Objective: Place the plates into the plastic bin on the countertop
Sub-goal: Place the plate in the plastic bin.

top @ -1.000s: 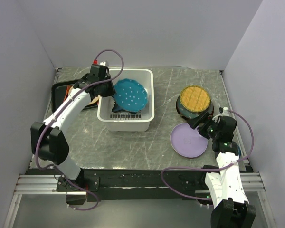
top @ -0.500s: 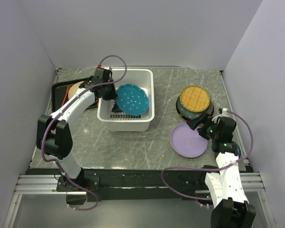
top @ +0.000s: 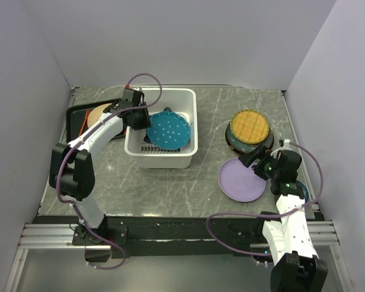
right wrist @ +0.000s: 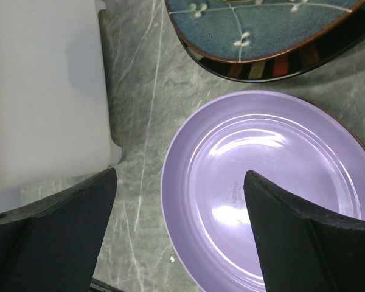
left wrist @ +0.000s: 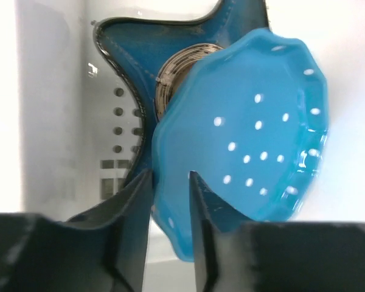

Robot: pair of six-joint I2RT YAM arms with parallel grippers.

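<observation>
Straddling the teal plate (left wrist: 249,140) is the left hand (left wrist: 170,179).

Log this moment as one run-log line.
left gripper: astride teal dotted plate rim, grip unclear | plate tilted in plastic bin | right gripper: open above lavender plate

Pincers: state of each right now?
Left pincer: straddles teal plate rim; clamped or loose, cannot tell.
Right pincer: open, empty, above lavender plate.
</observation>
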